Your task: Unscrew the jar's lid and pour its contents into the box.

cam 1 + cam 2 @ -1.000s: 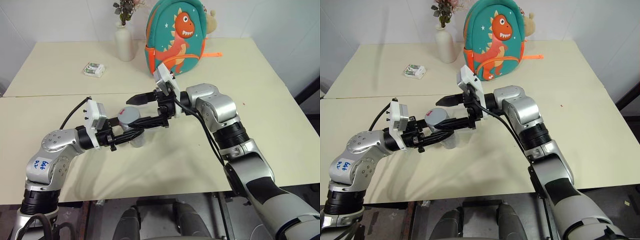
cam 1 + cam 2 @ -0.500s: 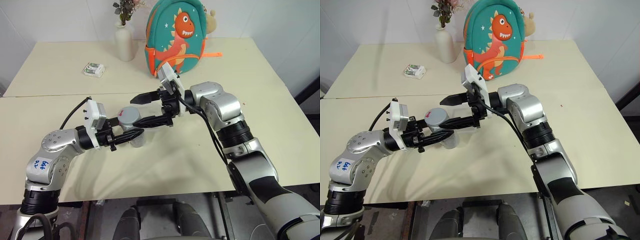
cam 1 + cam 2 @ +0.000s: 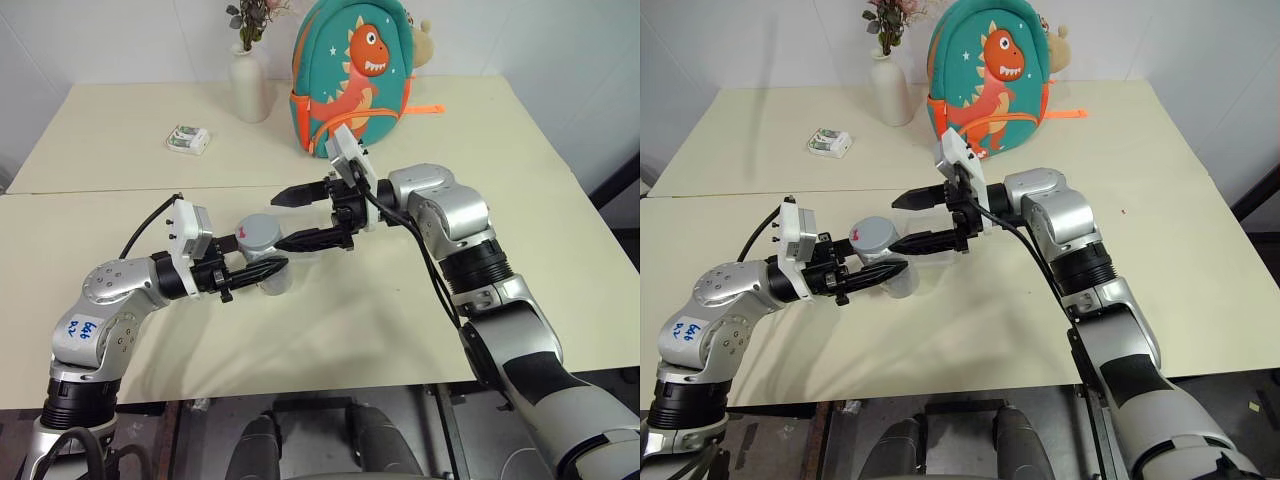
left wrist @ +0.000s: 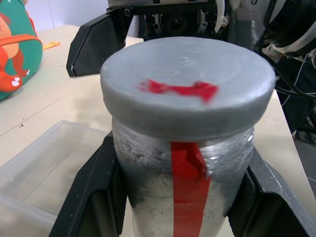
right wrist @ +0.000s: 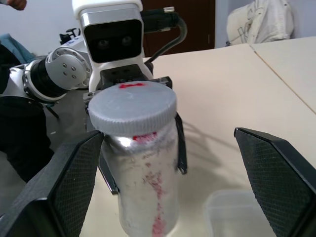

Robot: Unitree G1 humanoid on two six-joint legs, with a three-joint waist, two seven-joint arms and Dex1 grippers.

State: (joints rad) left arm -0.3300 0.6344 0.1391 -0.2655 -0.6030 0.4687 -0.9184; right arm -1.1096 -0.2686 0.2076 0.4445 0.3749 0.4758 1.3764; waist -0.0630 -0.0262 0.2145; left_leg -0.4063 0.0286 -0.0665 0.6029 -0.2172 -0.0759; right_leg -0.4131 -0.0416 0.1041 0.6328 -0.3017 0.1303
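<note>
Silver jar (image 3: 262, 262), lid (image 3: 259, 230) on, sits clamped in the left gripper (image 3: 262, 270) mid-desk; if the wide-open right gripper (image 3: 300, 215) closes off-centre, it could slip off the lid.

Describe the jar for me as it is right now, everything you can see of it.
The jar is a short silver-grey cylinder with a dull metallic look and a red strip down its side. Its round grey lid, red mark on top, is on. It stands upright, above the table, clamped at its body by the left tool. The right tool is open beside the lid, not touching it.
</note>
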